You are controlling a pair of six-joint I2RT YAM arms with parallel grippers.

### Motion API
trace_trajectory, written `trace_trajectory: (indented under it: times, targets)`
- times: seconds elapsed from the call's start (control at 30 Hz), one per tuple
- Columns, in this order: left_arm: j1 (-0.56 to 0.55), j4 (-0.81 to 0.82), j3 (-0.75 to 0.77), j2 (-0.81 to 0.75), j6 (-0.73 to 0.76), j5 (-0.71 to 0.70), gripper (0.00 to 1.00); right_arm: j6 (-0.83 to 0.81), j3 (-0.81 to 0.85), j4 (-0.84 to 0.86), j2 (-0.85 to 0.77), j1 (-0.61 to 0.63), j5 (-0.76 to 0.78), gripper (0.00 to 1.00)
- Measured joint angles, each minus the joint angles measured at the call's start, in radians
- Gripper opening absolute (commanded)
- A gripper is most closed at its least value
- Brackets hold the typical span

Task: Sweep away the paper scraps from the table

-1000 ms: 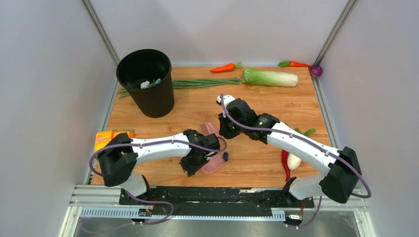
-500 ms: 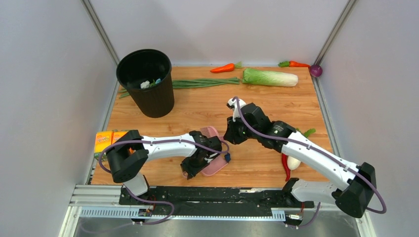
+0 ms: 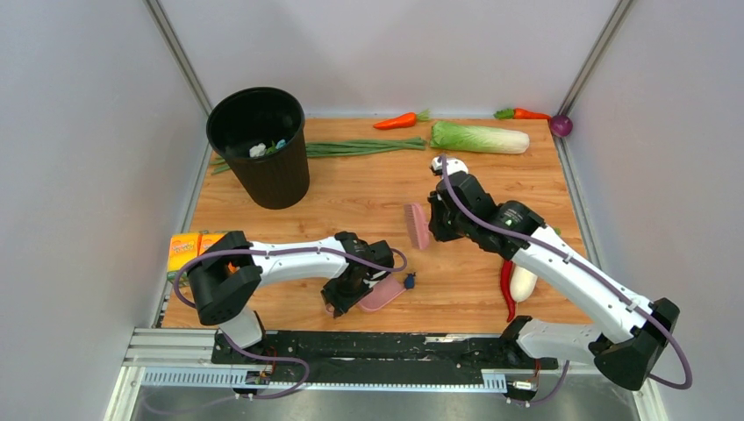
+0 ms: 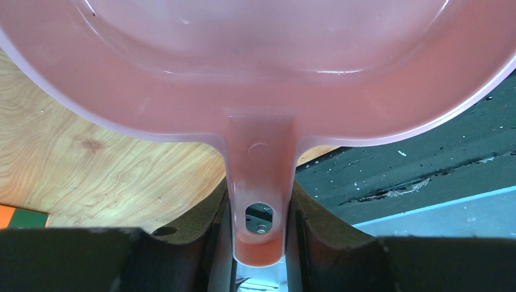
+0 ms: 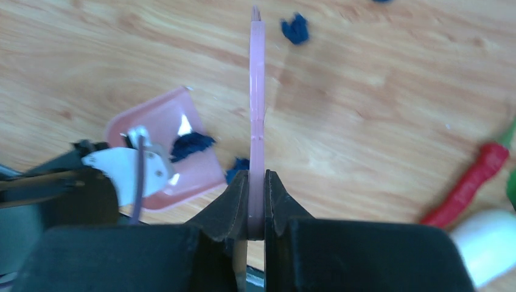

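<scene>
Pale grey panels close the scene on three sides: the left wall (image 3: 88,175) at 9 o'clock, the back wall (image 3: 386,44) at 12 and the right wall (image 3: 676,175) at 3. Slim metal posts (image 3: 180,57) run up the two far corners. The wood-grain table (image 3: 351,189) fills the middle, with a black-and-silver rail (image 3: 386,344) along its 6 o'clock edge. Below that lies a flat grey surface (image 3: 395,405), possibly floor. The light is even and soft, and the shadows are faint.

The pink brush (image 3: 417,225), clamped in the right gripper (image 5: 256,201), has been carried from just beside the far side of the pink dustpan (image 3: 383,296) to well apart from it. The right arm has been swung outward, away from the dustpan.
</scene>
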Motion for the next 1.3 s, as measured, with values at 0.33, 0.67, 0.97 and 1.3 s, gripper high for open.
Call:
trace_trajectory:
  times: [0.33, 0.67, 0.97, 1.3]
  targets:
    - [0.000, 0.000, 0.000, 0.000, 0.000, 0.000, 0.00, 0.069, -0.082, -0.159, 0.016, 0.002, -0.011, 0.00]
    - [0.000, 0.001, 0.000, 0.000, 0.000, 0.000, 0.00, 0.119, -0.093, -0.049, 0.079, 0.053, -0.174, 0.00]
    - [0.000, -0.001, 0.000, 0.000, 0.001, 0.000, 0.00, 0.133, -0.101, 0.056, 0.114, 0.060, -0.327, 0.00]
    - [0.000, -0.011, 0.000, 0.000, 0.001, 0.000, 0.00, 0.112, -0.121, 0.058, 0.074, 0.056, -0.337, 0.00]
